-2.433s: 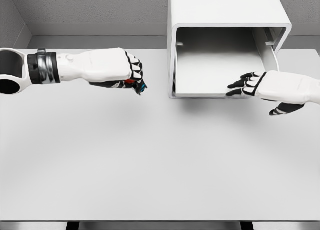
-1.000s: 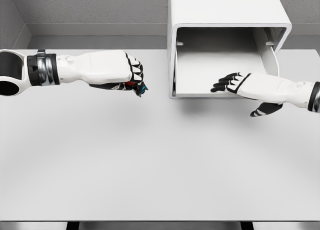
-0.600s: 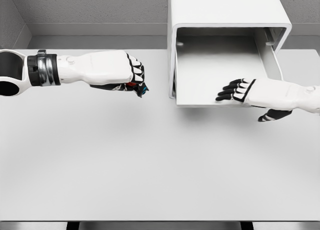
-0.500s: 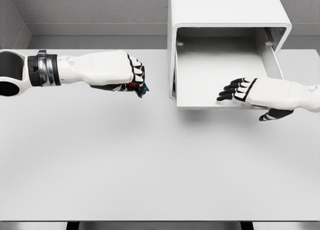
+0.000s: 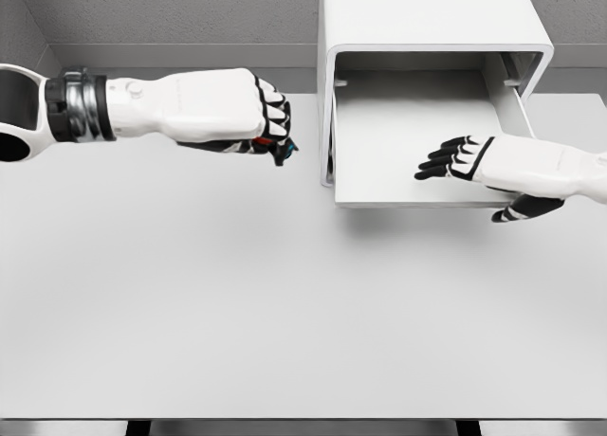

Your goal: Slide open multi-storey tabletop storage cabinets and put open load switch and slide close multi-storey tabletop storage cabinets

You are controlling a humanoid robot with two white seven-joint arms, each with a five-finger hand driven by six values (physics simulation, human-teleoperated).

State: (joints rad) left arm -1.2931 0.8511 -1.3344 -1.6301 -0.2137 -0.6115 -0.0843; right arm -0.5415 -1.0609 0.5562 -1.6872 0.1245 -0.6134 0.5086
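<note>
From the left edge the left arm reached across above the pale surface, its dark wrist cuff near the frame's border. The left hand was curled into a fist, fingers clamped together on the load switch, a small object of which only red and blue-green bits showed below the knuckles; its shape could not be made out further. The fist hovered just left of the cabinet, short of its side wall and apart from it. The storage cabinet, a white box with rounded corners, stood at the back of the surface, right of centre. Its drawer stood pulled out toward the camera, the shallow tray bare inside, its front lip casting a shadow on the surface below. On the right, the right arm came in from the frame's edge, and the right hand lay over the drawer's front right portion, dark fingers spread and extended over the tray floor, thumb hanging below the front lip, gripping nothing that could be seen.
</note>
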